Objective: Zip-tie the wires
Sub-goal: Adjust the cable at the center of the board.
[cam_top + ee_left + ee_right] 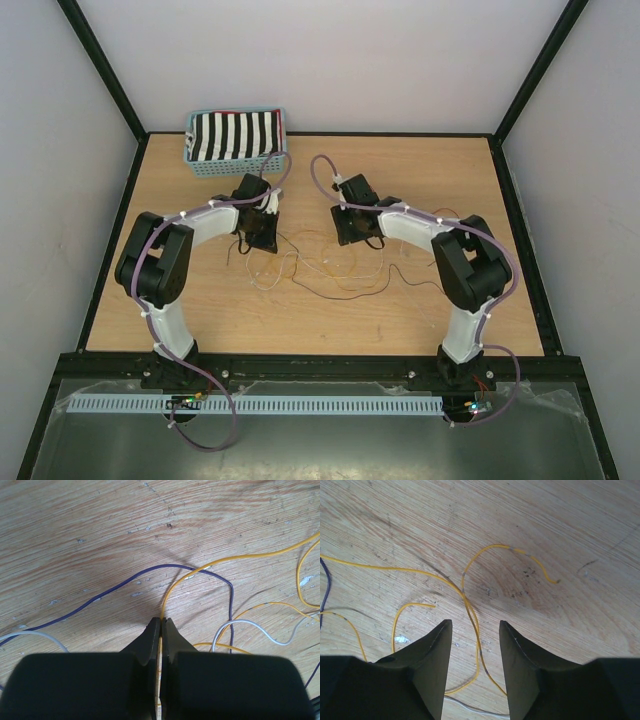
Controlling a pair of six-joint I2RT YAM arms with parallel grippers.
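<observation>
The wires point(240, 557) are hair-thin, limp strands in yellow-orange, dark purple and pale grey-white. They lie loosely looped and crossing one another on the wooden table point(450, 320), about midway between its near and far edges and slightly toward the near one. The overhead view shows the whole tangle spread between the two arms, and the strands are fine there, but their colours can be told apart. The wrist views show the colours and the contact. The left gripper point(162, 622) has its jaws pressed together, and one yellow strand runs straight into the seam between them, pinched there. A purple strand arcs just beyond the tips and a grey-white loop lies off to one side. The right gripper point(475, 625) stands partly open and grips nothing. A yellow strand snakes through the gap between its fingers without touching either one. Farther back, by the far left corner, sits a pale blue basket point(240, 168) with striped cloth point(235, 135) in it.
</observation>
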